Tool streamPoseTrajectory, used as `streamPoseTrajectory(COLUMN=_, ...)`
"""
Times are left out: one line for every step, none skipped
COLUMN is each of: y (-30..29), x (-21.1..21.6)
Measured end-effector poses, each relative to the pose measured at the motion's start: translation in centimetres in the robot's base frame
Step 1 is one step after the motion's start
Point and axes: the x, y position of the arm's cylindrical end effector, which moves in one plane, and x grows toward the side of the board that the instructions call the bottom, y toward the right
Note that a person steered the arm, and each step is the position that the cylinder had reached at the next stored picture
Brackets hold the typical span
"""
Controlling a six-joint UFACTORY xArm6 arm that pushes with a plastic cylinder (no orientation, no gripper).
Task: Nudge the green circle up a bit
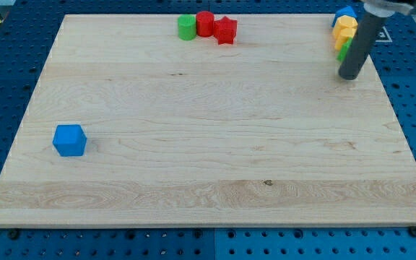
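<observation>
My tip, a bare rod with no gripper and holding nothing, sits far to the right of the green circle at the counter top edge; likely light, rigid, slides easily—push its lower face centrally.
</observation>
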Motion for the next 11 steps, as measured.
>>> streamPoseTrajectory(y=-4.5, x=0.3)
streamPoseTrajectory(y=-9.4, x=0.3)
streamPoseTrajectory(y=-14.4, x=0.1)
streamPoseTrajectory(y=-19.5, x=-1.4)
streamPoseTrajectory(y=-24.0, x=-2.9)
streamPoseTrajectory(y=-27.1, x=-5.5)
streamPoseTrajectory(y=-27.4, x=-8.5)
streamPoseTrajectory(y=-27.4, x=-9.4)
streamPoseTrajectory(y=-27.4, x=-9.6)
streamPoseTrajectory(y=-27.4, x=-11.4)
streamPoseTrajectory(y=-26.8, x=-12.1)
